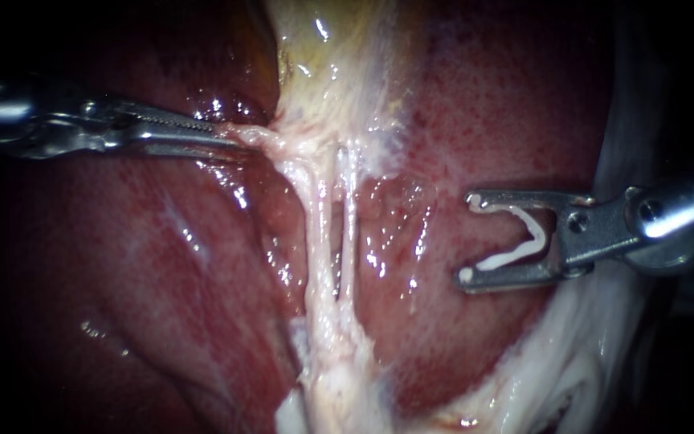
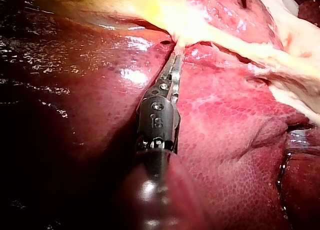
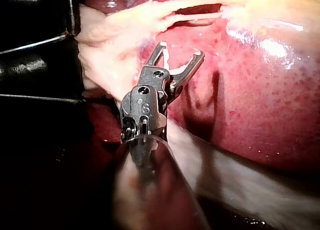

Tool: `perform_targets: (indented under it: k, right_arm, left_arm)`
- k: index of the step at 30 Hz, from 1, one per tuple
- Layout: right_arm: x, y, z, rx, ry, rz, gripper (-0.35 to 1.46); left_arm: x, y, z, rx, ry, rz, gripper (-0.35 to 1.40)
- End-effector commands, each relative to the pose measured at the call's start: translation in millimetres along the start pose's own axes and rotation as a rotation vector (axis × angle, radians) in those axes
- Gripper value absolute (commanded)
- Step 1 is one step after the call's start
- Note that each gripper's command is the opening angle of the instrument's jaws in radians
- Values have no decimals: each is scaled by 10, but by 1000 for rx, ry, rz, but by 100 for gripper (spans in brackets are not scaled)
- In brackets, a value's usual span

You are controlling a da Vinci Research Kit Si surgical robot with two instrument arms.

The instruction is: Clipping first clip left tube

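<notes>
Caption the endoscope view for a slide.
Left metal instrument grips pale stringy tissue beside two whitish tubes over red liver; right instrument holds white V-shaped clip clear of them.

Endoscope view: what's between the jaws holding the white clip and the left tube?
Shiny bare liver, then the right tube, just before the left tube. The clip in the right instrument touches neither, as the endoscope view shows.

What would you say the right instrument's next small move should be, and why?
Probably advance the right instrument toward the left tube until the white clip straddles it alone, not the right tube beside it. The clip sits spread between the jaws, apart from both tubes, while the left instrument holds pale tissue taut.
</notes>
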Motion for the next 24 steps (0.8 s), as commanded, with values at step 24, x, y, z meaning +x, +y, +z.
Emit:
perform_targets:
  k: [24]
  right_arm:
    - [17,-17,30,136,40,15,49]
  left_arm:
    - [79,4,-85,13,53,58,-35]
